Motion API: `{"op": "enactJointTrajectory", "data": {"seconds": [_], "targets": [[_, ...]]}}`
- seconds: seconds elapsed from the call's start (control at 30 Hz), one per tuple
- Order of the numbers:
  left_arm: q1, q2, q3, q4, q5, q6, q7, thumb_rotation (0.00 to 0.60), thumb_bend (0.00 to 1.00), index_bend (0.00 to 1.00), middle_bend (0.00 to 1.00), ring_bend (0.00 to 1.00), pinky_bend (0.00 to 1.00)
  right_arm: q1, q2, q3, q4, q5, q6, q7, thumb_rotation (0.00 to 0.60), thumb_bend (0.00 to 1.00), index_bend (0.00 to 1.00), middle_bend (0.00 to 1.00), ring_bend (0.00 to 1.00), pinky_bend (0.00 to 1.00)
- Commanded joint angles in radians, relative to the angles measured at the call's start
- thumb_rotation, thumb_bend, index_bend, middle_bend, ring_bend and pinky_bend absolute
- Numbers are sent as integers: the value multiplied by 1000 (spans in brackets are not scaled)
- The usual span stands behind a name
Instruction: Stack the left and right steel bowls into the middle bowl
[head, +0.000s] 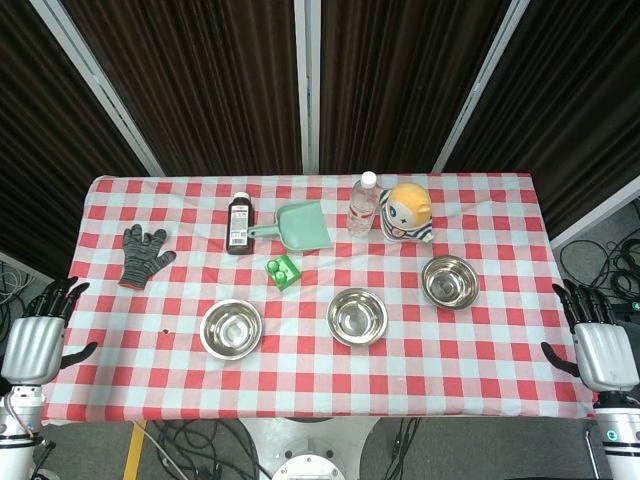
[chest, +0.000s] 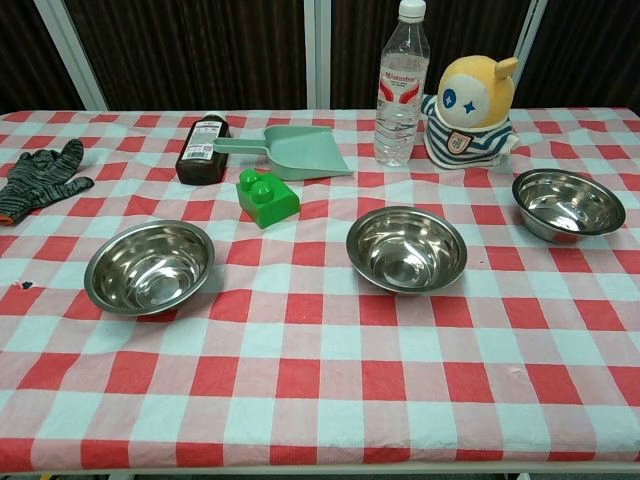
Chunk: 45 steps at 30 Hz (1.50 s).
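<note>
Three steel bowls sit apart on the checked tablecloth (head: 480, 370), none nested yet: the left bowl (head: 231, 329) toward your left side, the middle bowl (head: 357, 317) near the table's centre, and the right bowl (head: 449, 281) set a little further back, just in front of the yellow plush toy (head: 407, 211). Your left hand (head: 36, 337) hangs off the left edge of the table, holding nothing, fingers spread; your right hand (head: 601, 342) does the same off the right edge, also empty with fingers apart. Neither hand shows in the chest view. So you are at the very start, with no bowl picked up. The next move is probably a reach with one hand to its own side's bowl, taking it by the rim; the steel looks smooth and may slip or slide on the cloth, so close firmly before lifting. On the right, keep clear of the plush toy and the water bottle (head: 363, 204) behind the bowl; on the left, the green block (head: 283, 270) lies near your path to the middle.
</note>
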Motion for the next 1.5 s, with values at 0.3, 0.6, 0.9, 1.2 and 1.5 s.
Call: {"op": "enactJointTrajectory", "data": {"seconds": [0.3, 0.6, 0.9, 1.2, 1.5], "targets": [[-8, 11, 0, -8, 8, -8, 7, 600, 127, 197, 216, 127, 250, 36, -9, -7, 38, -13, -50, -49, 600, 199, 42, 55, 0, 4], [-4, -27, 17, 36, 43, 12, 26, 600, 128, 198, 216, 126, 245, 147, -72, 4, 118, -61, -153, -177, 600, 201, 90, 184, 94, 175], [-4, -27, 27, 59, 70, 23, 43, 600, 128, 197, 216, 127, 244, 268, -186, 29, 244, -54, -272, -228, 600, 205, 185, 267, 385, 476], [-4, -31, 30, 85, 66, 14, 7, 600, 127, 197, 216, 127, 245, 316, -264, 8, 313, -36, -345, -274, 600, 212, 204, 305, 528, 600], [-10, -47, 29, 113, 61, 2, -15, 600, 127, 197, 216, 126, 245, 350, -309, 2, 353, -10, -391, -293, 600, 219, 232, 324, 532, 602]]}}
